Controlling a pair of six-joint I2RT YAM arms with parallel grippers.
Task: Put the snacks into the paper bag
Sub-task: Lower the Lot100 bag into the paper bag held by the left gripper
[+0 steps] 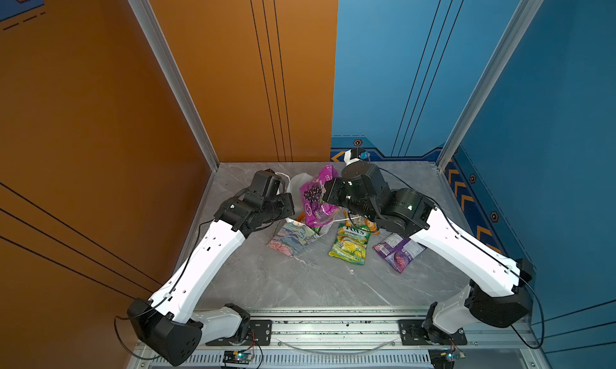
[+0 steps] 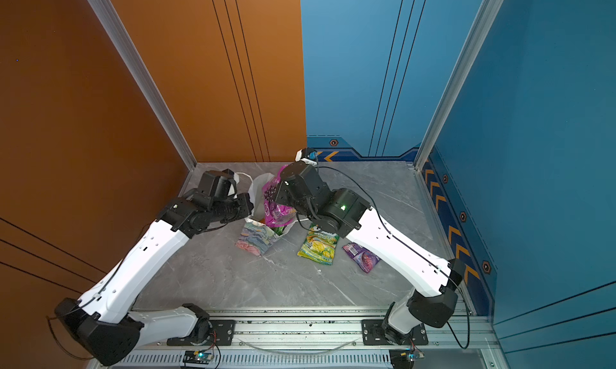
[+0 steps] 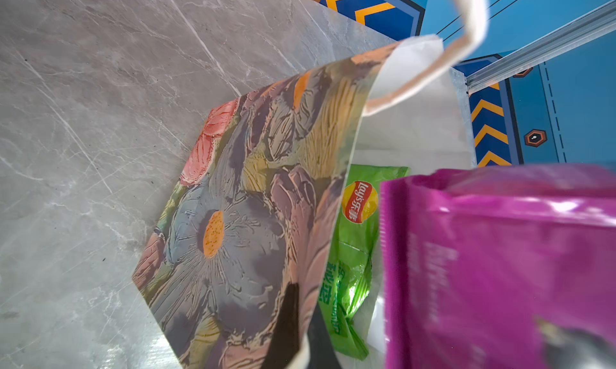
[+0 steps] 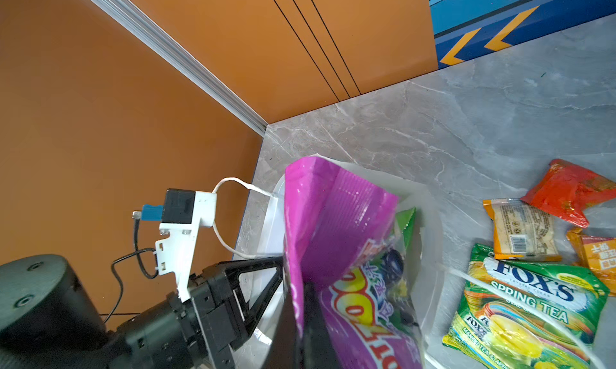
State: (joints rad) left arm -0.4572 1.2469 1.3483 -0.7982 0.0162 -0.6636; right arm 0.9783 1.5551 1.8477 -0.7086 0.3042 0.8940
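- The paper bag [image 1: 290,239] stands on the table [image 1: 300,284], nearer to the far edge and the left edge, and its mouth is open.
- The left gripper [image 3: 301,320] is pressed together on the rim of the bag, with one finger outside the wall and one inside.
- The right gripper [image 4: 300,317] pinches the magenta grape packet [image 1: 315,197], which hangs in the open mouth of the bag.
- A green packet [image 3: 356,250] lies inside the bag.
- The yellow-green FOX'S packet [image 1: 350,245] and the purple packet [image 1: 398,250] lie flat beside the bag, toward the right edge.
- A red packet [image 4: 566,190] and an orange packet [image 4: 520,230] lie just behind the FOX'S packet, toward the far edge.
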